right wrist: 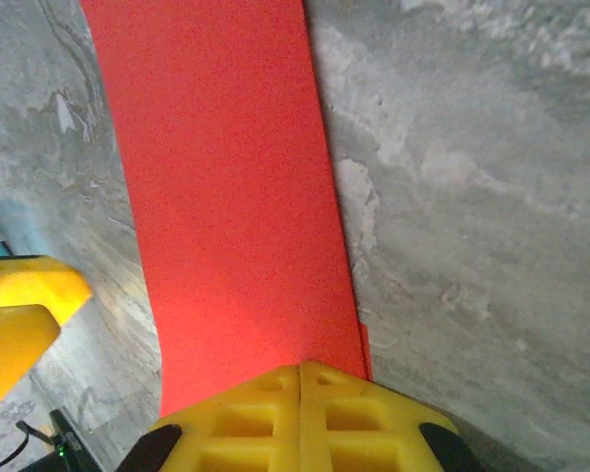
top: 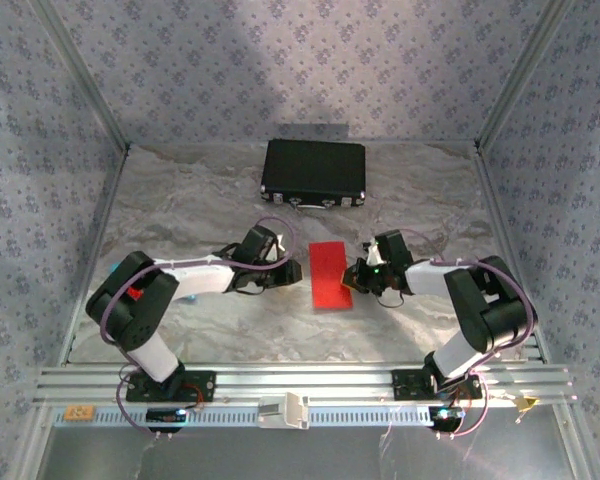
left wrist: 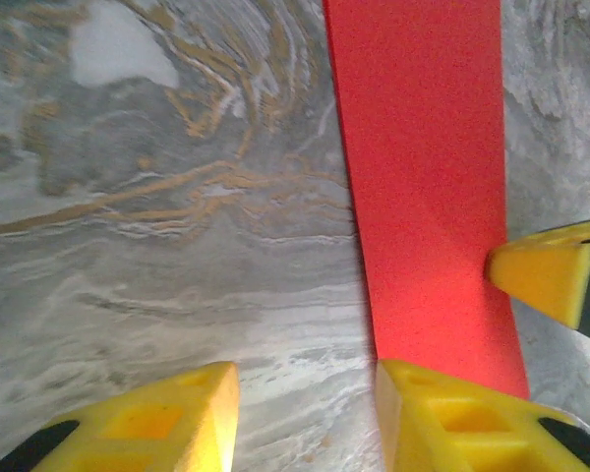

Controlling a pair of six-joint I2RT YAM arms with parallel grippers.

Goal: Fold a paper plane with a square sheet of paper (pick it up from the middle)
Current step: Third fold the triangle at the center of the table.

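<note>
Red paper [top: 330, 275] flat; right hand [right wrist: 301, 379] closed at edge; left hand [left wrist: 305, 388] parted.

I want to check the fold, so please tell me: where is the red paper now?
In the top view the red paper lies flat between the left gripper and the right gripper, on the near side of the black case.

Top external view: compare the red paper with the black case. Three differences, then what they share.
Colour: the red paper is bright red, the black case black. Size: the paper is narrower and thinner than the case. Pose: the paper lies lengthwise front to back, the case side to side. Both are rectangular, on the table.
</note>
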